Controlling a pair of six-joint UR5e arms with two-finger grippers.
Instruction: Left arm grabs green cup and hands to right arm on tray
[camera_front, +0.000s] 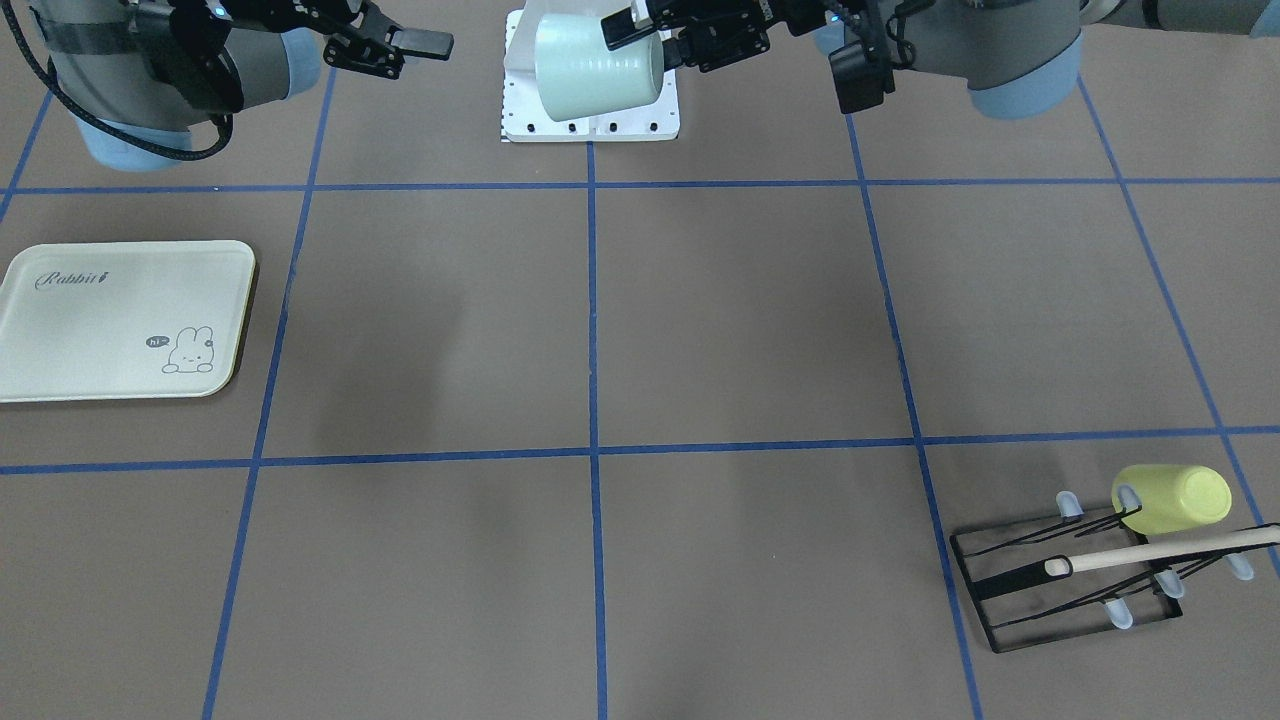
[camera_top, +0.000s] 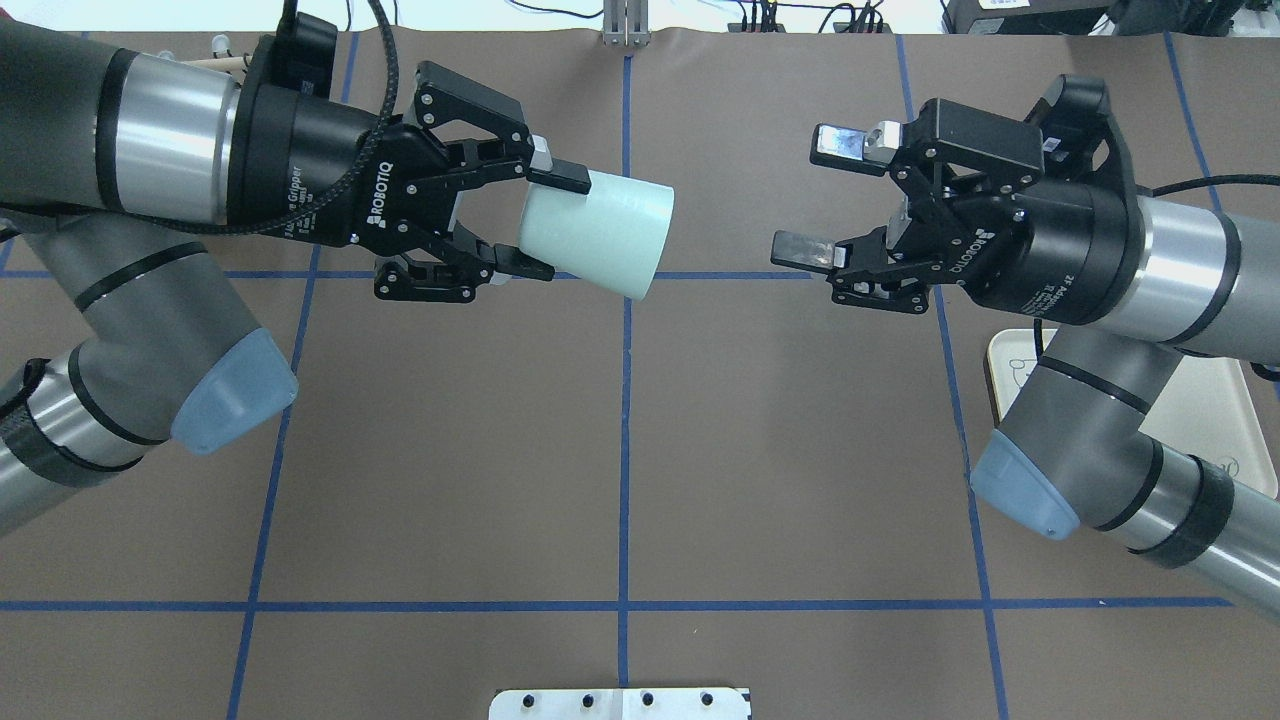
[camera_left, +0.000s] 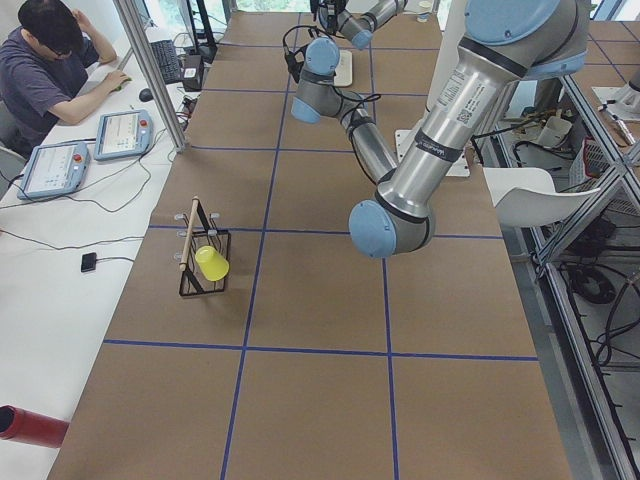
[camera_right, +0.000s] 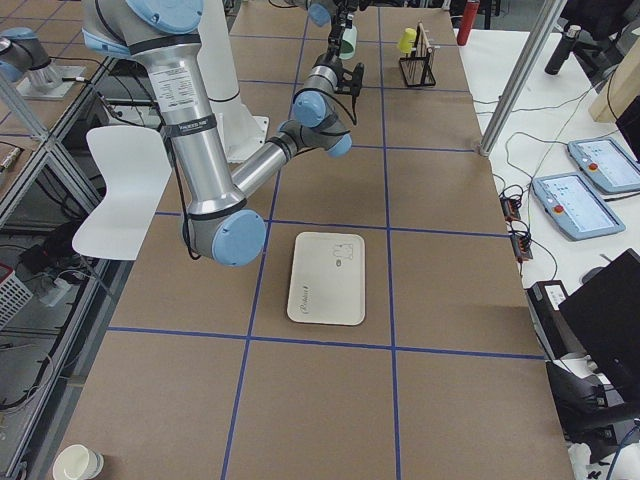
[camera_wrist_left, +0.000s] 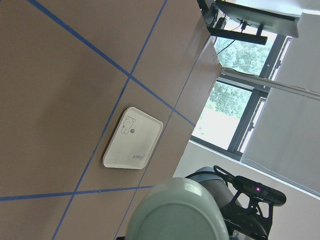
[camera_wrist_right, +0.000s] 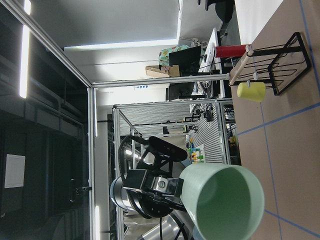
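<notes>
Sideways green cup (camera_top: 595, 243) is pinched by left tool (camera_top: 550, 224); right tool (camera_top: 815, 197) is spread, apart. Drop risked if released before being clamped.

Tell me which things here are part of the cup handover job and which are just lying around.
Part of the job: green cup, held in the left pincer; right pincer, open and facing it; tray.
Lying about: yellow-green cup on the black wire rack; wooden rod on that rack; white base plate.
</notes>
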